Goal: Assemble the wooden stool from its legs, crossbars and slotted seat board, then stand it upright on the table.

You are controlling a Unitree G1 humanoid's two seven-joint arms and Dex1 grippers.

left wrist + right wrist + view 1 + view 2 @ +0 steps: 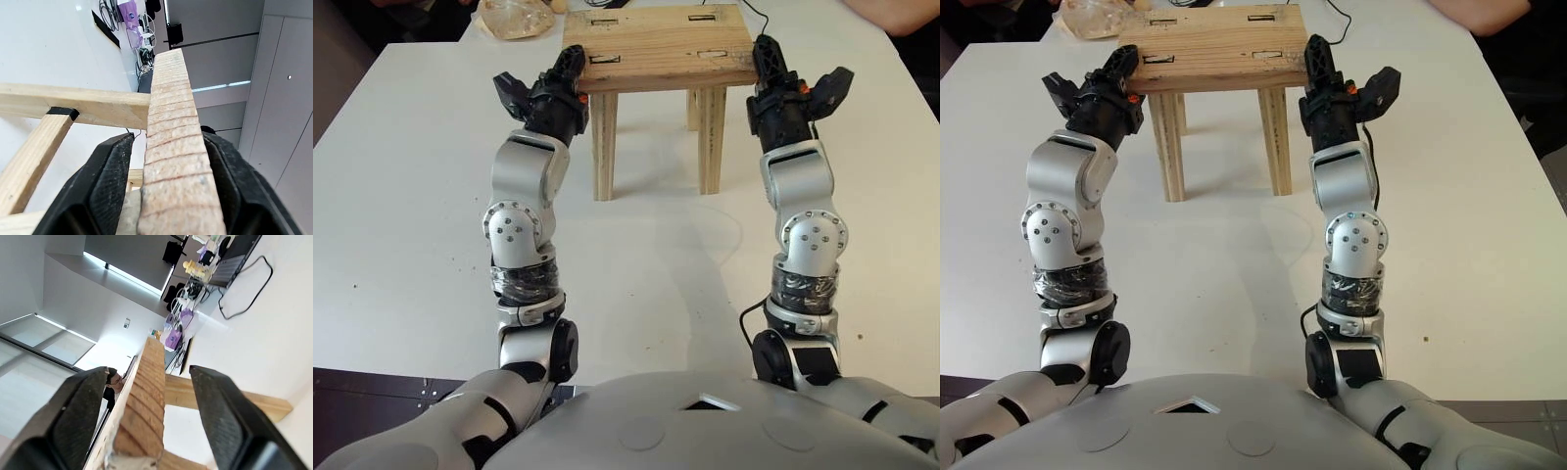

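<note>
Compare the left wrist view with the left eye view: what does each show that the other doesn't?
Left wrist view alone: the fingers of the left gripper close-up, open around the seat board at its edge, plus a joint under the seat where one wooden piece slots into another.
Left eye view alone: the whole stool upright on the table, the slots in its top, the right gripper at the opposite edge, a plastic bag behind.
Both: the seat board with the left gripper at its edge.
</note>
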